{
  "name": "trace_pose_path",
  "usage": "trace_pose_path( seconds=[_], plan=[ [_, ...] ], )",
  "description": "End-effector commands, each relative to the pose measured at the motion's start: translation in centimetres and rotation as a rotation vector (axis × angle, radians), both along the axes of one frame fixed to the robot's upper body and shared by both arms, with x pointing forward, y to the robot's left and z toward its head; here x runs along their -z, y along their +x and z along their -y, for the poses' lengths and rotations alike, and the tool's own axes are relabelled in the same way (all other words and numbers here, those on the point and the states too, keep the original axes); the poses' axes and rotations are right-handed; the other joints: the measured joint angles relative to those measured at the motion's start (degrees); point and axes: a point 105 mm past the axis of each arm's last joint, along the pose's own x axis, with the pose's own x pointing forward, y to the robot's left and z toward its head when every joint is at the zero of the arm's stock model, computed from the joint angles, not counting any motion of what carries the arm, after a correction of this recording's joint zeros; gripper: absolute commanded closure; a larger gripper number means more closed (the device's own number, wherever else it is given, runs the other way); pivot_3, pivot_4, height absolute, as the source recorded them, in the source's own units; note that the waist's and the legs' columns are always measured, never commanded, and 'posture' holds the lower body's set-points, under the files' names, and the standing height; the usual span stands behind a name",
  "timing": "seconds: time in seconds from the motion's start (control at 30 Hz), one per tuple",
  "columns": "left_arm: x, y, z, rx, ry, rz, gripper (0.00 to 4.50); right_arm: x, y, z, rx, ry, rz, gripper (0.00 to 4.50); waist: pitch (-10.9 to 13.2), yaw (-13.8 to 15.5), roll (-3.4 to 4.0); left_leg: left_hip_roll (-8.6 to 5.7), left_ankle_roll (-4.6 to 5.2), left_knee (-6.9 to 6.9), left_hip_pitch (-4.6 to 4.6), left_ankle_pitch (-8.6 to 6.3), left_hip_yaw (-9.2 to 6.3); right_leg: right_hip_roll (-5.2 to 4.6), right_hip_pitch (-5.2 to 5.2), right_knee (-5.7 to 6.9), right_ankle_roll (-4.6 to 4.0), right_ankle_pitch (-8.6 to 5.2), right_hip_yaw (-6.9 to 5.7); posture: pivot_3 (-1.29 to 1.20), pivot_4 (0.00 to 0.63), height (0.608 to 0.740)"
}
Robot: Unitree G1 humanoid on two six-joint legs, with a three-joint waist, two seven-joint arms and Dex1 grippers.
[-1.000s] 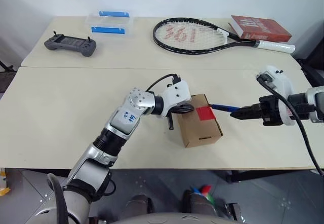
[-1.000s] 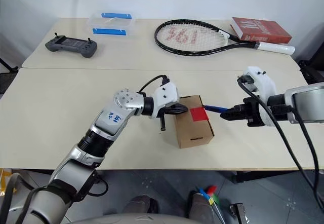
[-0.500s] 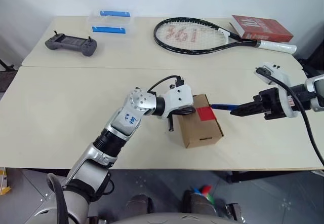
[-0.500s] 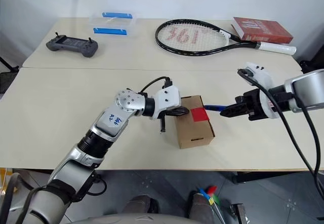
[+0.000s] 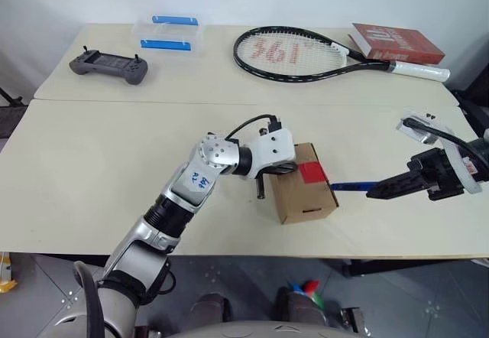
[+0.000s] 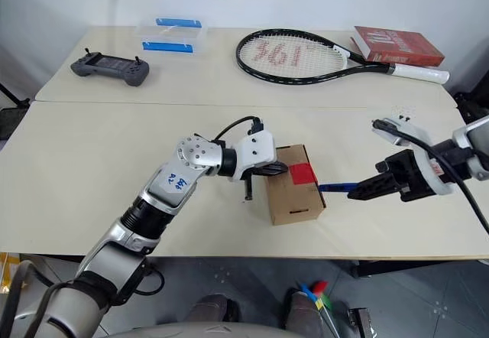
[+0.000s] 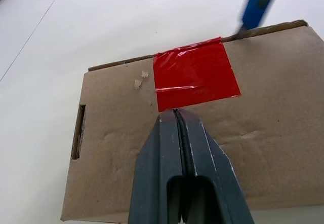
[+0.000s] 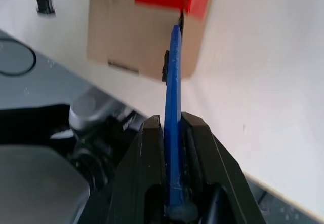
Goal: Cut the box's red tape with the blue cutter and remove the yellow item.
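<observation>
A small brown cardboard box point(image 5: 303, 183) with a square red tape patch point(image 5: 312, 172) sits centre frame on the beige bench point(image 5: 92, 170). The closed left hand point(image 7: 176, 113) presses its top. At right, the right hand point(image 5: 376, 193) grips a slim blue cutter point(image 5: 351, 186), tip at the box's edge.

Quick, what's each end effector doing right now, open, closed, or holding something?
Left end effector: closed, empty, fingertips resting on the box beside the red tape.
Right end effector: closed on the blue cutter.

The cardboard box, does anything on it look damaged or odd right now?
Slightly. Beside the red tape, the box top shows small torn flecks where the cardboard surface has peeled. The tape itself looks whole, only creased.
</observation>
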Motion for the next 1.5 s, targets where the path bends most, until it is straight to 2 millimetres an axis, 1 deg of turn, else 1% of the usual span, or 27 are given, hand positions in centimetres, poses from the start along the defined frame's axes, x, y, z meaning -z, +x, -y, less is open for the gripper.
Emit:
trace_pose_path(
  seconds=[0.03, 0.1, 0.2, 0.3, 0.37, 0.43, 0.5, 0.6, 0.67, 0.7, 0.77, 0.8, 0.83, 0.87, 0.93, 0.97, 1.0, 1.03, 1.07, 1.13, 1.2, 1.27, 1.3, 1.33, 1.4, 1.47, 1.5],
  plan=[
    [5.3, -0.7, -0.6, -0.016, 0.142, -0.144, 4.50, -0.6, -3.3, -1.0, -0.105, 0.046, -0.055, 4.33, -0.01, 0.10, 0.02, 0.00, -0.01, -0.01, 0.00, -0.02, -0.02, 0.01, -0.01, -0.01, 0.00, 0.00, -0.01, 0.00, 0.150, 0.740],
    [5.2, -0.7, -0.6, -0.019, 0.133, -0.146, 4.50, -0.6, -4.0, -0.4, -0.083, 0.013, -0.034, 4.33, -0.03, 0.00, 0.04, 0.01, -0.01, -0.01, 0.00, -0.09, -0.04, 0.02, 0.00, -0.03, 0.00, 0.00, -0.03, 0.00, 0.150, 0.740],
    [4.6, -0.6, -0.7, -0.020, 0.098, -0.154, 4.50, -1.3, -3.8, 0.5, -0.022, 0.020, 0.021, 4.33, -0.05, -0.11, 0.08, -0.01, 0.02, -0.01, -0.01, -0.11, 0.01, 0.01, 0.06, -0.20, 0.00, 0.00, -0.02, 0.00, 0.150, 0.740],
    [3.3, -0.6, -1.3, 0.000, 0.038, -0.153, 4.50, -4.2, -2.6, 1.7, 0.072, 0.046, 0.172, 4.33, -0.05, -0.33, 0.08, 0.00, 0.03, 0.02, -0.01, -0.11, 0.08, 0.01, 0.08, -0.28, 0.01, 0.01, -0.01, 0.00, 0.150, 0.740],
    [2.7, -0.5, -2.2, 0.007, 0.017, -0.149, 4.50, -5.9, -2.4, 3.0, 0.151, 0.055, 0.235, 4.33, -0.07, -0.39, 0.15, 0.04, 0.03, 0.01, -0.01, -0.11, 0.13, 0.01, 0.03, -0.27, 0.01, 0.01, -0.02, 0.00, 0.150, 0.740],
    [2.2, -0.3, -3.0, 0.010, 0.008, -0.139, 4.50, -6.9, -2.3, 4.1, 0.207, 0.065, 0.271, 4.33, -0.08, -0.46, 0.16, 0.13, -0.04, -0.01, -0.03, -0.14, 0.13, 0.11, -0.02, -0.23, -0.01, -0.01, -0.05, 0.00, 0.150, 0.740],
    [1.4, 0.0, -3.6, 0.020, -0.016, -0.117, 4.50, -7.4, -2.1, 5.0, 0.247, 0.081, 0.292, 4.33, -0.08, -0.55, 0.15, 0.20, -0.08, 0.00, -0.03, -0.16, 0.17, 0.16, -0.02, -0.23, -0.06, -0.03, -0.10, 0.00, 0.150, 0.740],
    [-0.4, -0.4, -4.3, 0.070, -0.095, -0.101, 4.50, -6.4, -0.3, 8.1, 0.352, 0.054, 0.339, 4.33, -0.07, -0.95, 0.15, 0.22, -0.08, 0.06, -0.03, -0.16, 0.30, 0.18, -0.03, -0.20, -0.07, -0.04, -0.08, 0.00, 0.150, 0.740],
    [-1.1, -0.8, -5.2, 0.093, -0.131, -0.094, 4.50, -5.3, 1.4, 10.3, 0.417, 0.049, 0.410, 4.33, -0.07, -1.37, 0.14, 0.21, -0.08, 0.14, -0.05, -0.16, 0.36, 0.17, -0.04, -0.16, -0.06, -0.03, -0.07, 0.00, 0.150, 0.740],
    [-1.1, -0.9, -5.9, 0.089, -0.138, -0.100, 4.50, -4.4, 2.2, 11.5, 0.451, 0.040, 0.444, 4.33, -0.05, -1.63, 0.11, 0.20, -0.06, 0.14, -0.04, -0.15, 0.38, 0.16, -0.04, -0.08, -0.04, -0.02, -0.05, 0.00, 0.150, 0.740],
    [-0.8, -0.8, -7.8, 0.040, -0.145, -0.112, 4.50, -2.3, 4.3, 13.5, 0.494, 0.054, 0.626, 4.33, -0.07, -1.65, -0.01, 0.08, -0.06, 0.21, -0.05, -0.15, 0.41, 0.16, -0.09, 0.14, 0.01, 0.01, -0.07, 0.00, 0.150, 0.740],
    [-0.5, -0.8, -8.7, 0.012, -0.142, -0.120, 4.50, -1.2, 5.0, 14.6, 0.509, 0.012, 0.731, 4.33, -0.09, -1.65, -0.08, -0.06, -0.07, 0.20, -0.03, -0.14, 0.44, 0.21, -0.07, 0.23, 0.05, 0.03, -0.15, 0.00, 0.150, 0.740],
    [-0.1, -0.8, -9.5, -0.015, -0.139, -0.128, 4.50, -0.3, 5.4, 15.4, 0.517, -0.017, 0.823, 4.33, -0.09, -1.58, -0.06, -0.08, -0.09, 0.23, -0.03, -0.13, 0.55, 0.20, -0.07, 0.36, 0.06, 0.03, -0.27, 0.00, 0.150, 0.740],
    [0.2, -0.8, -10.2, -0.037, -0.136, -0.134, 4.50, 1.1, 5.5, 15.7, 0.505, -0.065, 0.855, 4.33, -0.07, -1.50, 0.00, -0.11, -0.13, 0.17, -0.04, -0.11, 0.63, 0.20, -0.09, 0.33, 0.07, 0.03, -0.27, 0.00, 0.150, 0.740],
    [0.6, -0.9, -11.1, -0.065, -0.135, -0.144, 4.50, 3.1, 5.5, 15.8, 0.458, -0.137, 0.877, 4.33, 0.11, -1.38, 0.52, -0.17, -0.19, 0.11, -0.04, -0.07, 0.61, 0.19, -0.09, 0.33, 0.10, 0.01, -0.28, 0.00, 0.150, 0.740],
    [0.7, -1.0, -11.5, -0.078, -0.138, -0.150, 4.50, 3.7, 5.7, 15.4, 0.429, -0.137, 0.911, 4.33, 0.13, -1.39, 0.64, -0.22, -0.15, 0.10, -0.05, -0.05, 0.66, 0.17, -0.09, 0.29, 0.14, -0.01, -0.21, 0.00, 0.150, 0.740],
    [1.0, -1.0, -12.0, -0.101, -0.143, -0.155, 4.50, 4.8, 6.1, 15.1, 0.404, -0.172, 0.952, 4.33, 0.14, -1.52, 0.66, -0.25, -0.13, 0.10, -0.04, -0.04, 0.68, 0.16, -0.09, 0.27, 0.15, -0.02, -0.15, 0.00, 0.150, 0.740],
    [1.3, -1.2, -12.4, -0.125, -0.152, -0.163, 4.50, 6.3, 6.6, 14.6, 0.383, -0.177, 0.965, 4.33, 0.15, -1.78, 0.64, -0.24, -0.14, 0.10, -0.02, -0.03, 0.71, 0.17, -0.08, 0.28, 0.15, -0.02, -0.12, 0.00, 0.150, 0.740],
    [1.5, -1.3, -12.7, -0.140, -0.158, -0.168, 4.50, 7.3, 6.9, 14.2, 0.369, -0.177, 0.973, 4.33, 0.14, -2.00, 0.56, -0.23, -0.17, 0.07, 0.04, 0.01, 0.75, 0.19, -0.05, 0.24, 0.15, -0.02, -0.07, 0.00, 0.150, 0.740],
    [1.7, -1.3, -12.7, -0.164, -0.170, -0.167, 4.50, 8.7, 7.3, 14.4, 0.360, -0.229, 1.002, 4.33, 0.14, -2.23, 0.56, -0.20, -0.22, -0.03, 0.31, 0.04, 0.74, 0.23, 0.13, 0.25, 0.13, -0.03, 0.00, 0.00, 0.150, 0.740],
    [1.7, -1.5, -12.4, -0.176, -0.182, -0.161, 4.50, 9.6, 6.6, 13.6, 0.368, -0.105, 0.949, 3.61, 0.19, -2.11, 0.69, -0.22, -0.24, -0.08, 0.34, 0.12, 0.79, 0.23, 0.11, 0.26, 0.11, -0.04, 0.06, 0.00, 0.150, 0.740],
    [1.7, -1.7, -12.4, -0.184, -0.190, -0.159, 4.50, 8.2, 6.3, 14.0, 0.353, -0.106, 1.045, 3.14, 0.21, -1.74, 0.76, -0.23, -0.23, -0.08, 0.34, 0.14, 0.79, 0.22, 0.11, 0.31, 0.11, -0.04, 0.07, 0.00, 0.150, 0.740],
    [1.7, -1.7, -12.4, -0.192, -0.196, -0.164, 4.50, 7.5, 6.1, 13.9, 0.318, -0.128, 1.092, 2.75, 0.20, -1.70, 0.78, -0.24, -0.22, -0.08, 0.31, 0.15, 0.79, 0.22, 0.09, 0.31, 0.11, -0.04, 0.06, 0.00, 0.150, 0.740],
    [1.8, -1.8, -12.5, -0.196, -0.195, -0.168, 4.50, 6.2, 5.8, 13.5, 0.258, -0.128, 1.153, 2.46, 0.20, -1.69, 0.78, -0.26, -0.21, -0.08, 0.33, 0.15, 0.79, 0.20, 0.10, 0.31, 0.11, -0.04, 0.08, 0.00, 0.150, 0.740],
    [2.1, -2.2, -12.7, -0.199, -0.188, -0.182, 4.50, 4.3, 5.1, 12.5, 0.183, -0.081, 1.203, 2.46, 0.21, -1.89, 0.77, -0.27, -0.20, -0.09, 0.34, 0.16, 0.81, 0.20, 0.11, 0.28, 0.11, -0.04, 0.11, 0.00, 0.150, 0.740],
    [2.4, -2.5, -12.7, -0.201, -0.179, -0.197, 4.50, 2.4, 4.6, 10.8, 0.137, 0.041, 1.197, 2.46, 0.20, -1.89, 0.77, -0.25, -0.20, -0.13, 0.40, 0.16, 0.78, 0.21, 0.10, 0.31, 0.11, -0.04, 0.13, 0.00, 0.150, 0.740],
    [2.6, -2.5, -12.7, -0.204, -0.174, -0.206, 4.50, 2.0, 4.5, 9.8, 0.106, 0.073, 1.186, 2.46, 0.21, -1.96, 0.77, -0.23, -0.21, -0.13, 0.43, 0.16, 0.76, 0.22, 0.11, 0.35, 0.11, -0.04, 0.13, 0.00, 0.150, 0.740]
  ],
)
